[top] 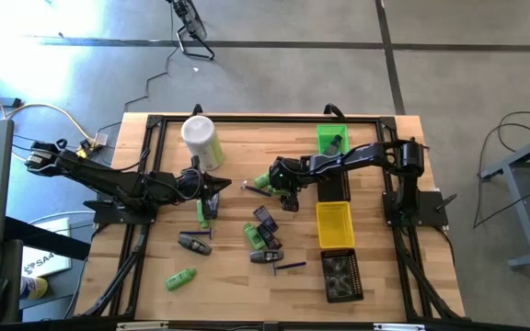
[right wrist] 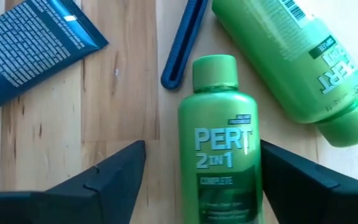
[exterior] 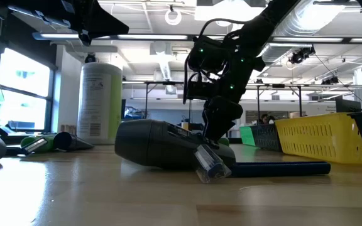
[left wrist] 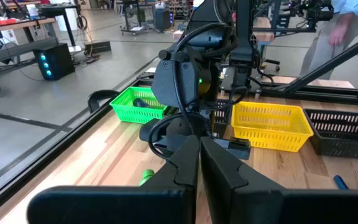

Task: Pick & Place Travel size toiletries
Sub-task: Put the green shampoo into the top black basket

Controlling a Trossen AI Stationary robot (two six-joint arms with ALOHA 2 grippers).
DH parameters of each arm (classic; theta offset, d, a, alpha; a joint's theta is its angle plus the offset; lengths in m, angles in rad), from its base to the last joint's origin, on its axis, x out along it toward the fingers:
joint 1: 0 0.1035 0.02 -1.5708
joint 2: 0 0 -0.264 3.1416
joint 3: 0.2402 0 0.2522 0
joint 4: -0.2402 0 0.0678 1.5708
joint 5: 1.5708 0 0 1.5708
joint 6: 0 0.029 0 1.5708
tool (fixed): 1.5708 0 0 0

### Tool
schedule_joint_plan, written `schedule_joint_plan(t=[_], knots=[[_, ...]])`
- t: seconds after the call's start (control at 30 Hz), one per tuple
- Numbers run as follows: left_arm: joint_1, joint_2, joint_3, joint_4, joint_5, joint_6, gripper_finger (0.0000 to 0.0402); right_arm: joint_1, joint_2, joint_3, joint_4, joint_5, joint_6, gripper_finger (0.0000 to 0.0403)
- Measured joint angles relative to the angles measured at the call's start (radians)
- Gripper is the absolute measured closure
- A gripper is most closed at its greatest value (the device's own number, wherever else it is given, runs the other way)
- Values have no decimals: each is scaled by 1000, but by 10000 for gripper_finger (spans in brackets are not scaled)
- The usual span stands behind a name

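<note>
A bright green mini bottle lies flat on the table, cap pointing away from my right gripper. That gripper is open and slants down over it, one finger on each side of the bottle's body. Beside it lie a second green bottle, a thin blue stick and a dark blue tube. My left gripper hovers shut and level at the table's left middle, holding nothing. More toiletries lie scattered toward the near edge: a green bottle, a dark tube and a blue stick. My right gripper straddles the green bottle's body from above, slanting down, with the fingers lying along the bottle. One finger stands clearly apart from the bottle's side. The other finger lies right against the bottle's edge; whether it touches, I cannot tell.
A large pale-green canister with a white lid stands at the far left. A green bin sits at the far side, and a yellow bin and a black bin sit on the right. A person stands beyond the table.
</note>
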Motion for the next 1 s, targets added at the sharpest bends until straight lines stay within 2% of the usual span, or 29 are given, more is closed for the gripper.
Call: schedule_joint_plan(t=[0.23,0.4,0.87,1.0], knots=[[0,0,0,0,0,1,390,0,0,0,1,0,0,178],[0,0,0,0,1,1,390,0,0,0,2,-4,1,202],[0,0,0,0,1,2,390,0,-5,-2,-4,3,7,221],[0,0,0,0,1,2,390,1,-41,-5,-45,27,16,226]])
